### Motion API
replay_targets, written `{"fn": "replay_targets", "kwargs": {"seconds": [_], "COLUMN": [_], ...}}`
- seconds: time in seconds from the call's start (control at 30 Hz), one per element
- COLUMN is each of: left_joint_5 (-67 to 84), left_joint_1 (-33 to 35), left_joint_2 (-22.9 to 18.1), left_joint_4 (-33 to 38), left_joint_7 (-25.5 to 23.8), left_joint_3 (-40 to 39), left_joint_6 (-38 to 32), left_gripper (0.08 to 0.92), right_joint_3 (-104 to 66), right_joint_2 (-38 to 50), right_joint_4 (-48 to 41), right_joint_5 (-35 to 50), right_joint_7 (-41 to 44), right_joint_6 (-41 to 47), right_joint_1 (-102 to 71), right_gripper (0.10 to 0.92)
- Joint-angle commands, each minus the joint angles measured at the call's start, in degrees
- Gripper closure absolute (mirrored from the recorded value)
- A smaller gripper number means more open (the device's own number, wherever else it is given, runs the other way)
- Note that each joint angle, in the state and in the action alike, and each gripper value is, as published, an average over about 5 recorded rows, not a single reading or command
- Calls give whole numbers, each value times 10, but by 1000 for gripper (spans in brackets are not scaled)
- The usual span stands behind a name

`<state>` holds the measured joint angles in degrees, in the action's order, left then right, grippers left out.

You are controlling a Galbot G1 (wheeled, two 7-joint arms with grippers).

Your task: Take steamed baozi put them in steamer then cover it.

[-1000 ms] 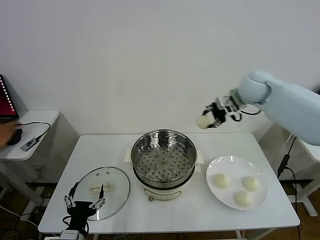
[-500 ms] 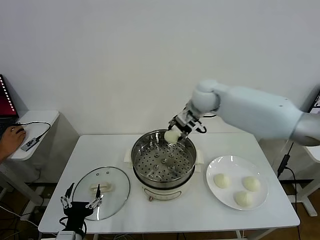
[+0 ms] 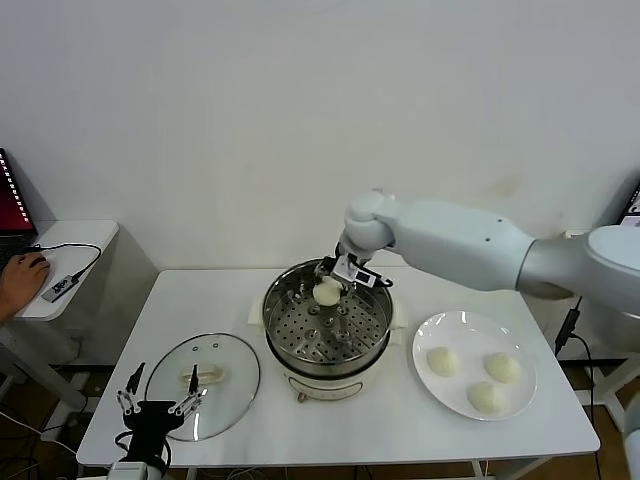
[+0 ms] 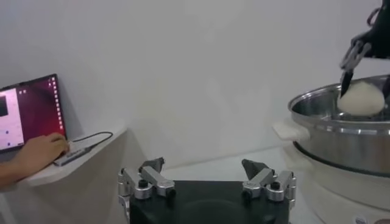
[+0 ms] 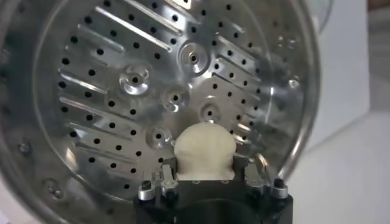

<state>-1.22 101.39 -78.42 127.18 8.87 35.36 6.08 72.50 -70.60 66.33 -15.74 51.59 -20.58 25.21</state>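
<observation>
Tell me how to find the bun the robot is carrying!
Look at the shiny steel steamer in the middle of the white table. Just above its far side, the right gripper holds one round off-white bun between its fingers. The other three buns lie on the white plate beside the steamer; only this one is in the air.
</observation>
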Motion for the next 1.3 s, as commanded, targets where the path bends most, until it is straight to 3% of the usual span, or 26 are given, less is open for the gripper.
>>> {"fn": "replay_targets", "kwargs": {"seconds": [0.03,0.33,0.47,0.6,0.73,0.9,1.3], "left_joint_5": [0,-1,-2,1,7,10,11], "left_joint_1": [0,4,4,4,5,10,1], "left_joint_2": [0,-1,0,2,9,18,37], "left_joint_4": [1,5,9,15,21,25,22], "left_joint_7": [0,0,-2,-11,-17,-17,-23], "left_joint_3": [0,0,-1,-3,1,3,-12], "left_joint_6": [-1,-1,0,0,-1,-2,-2], "left_gripper": [177,177,177,177,177,177,177], "right_joint_3": [0,-2,0,1,-4,-21,-38], "right_joint_2": [-18,-5,20,65,142,256,539], "right_joint_4": [-30,-11,31,91,173,258,377], "right_joint_5": [-58,-6,77,174,240,264,236], "right_joint_7": [-16,-13,14,58,77,75,75], "right_joint_6": [-40,-38,-1,92,208,314,339], "right_joint_1": [-20,1,56,104,133,140,85], "right_gripper": [427,234,206,203,203,203,203]}}
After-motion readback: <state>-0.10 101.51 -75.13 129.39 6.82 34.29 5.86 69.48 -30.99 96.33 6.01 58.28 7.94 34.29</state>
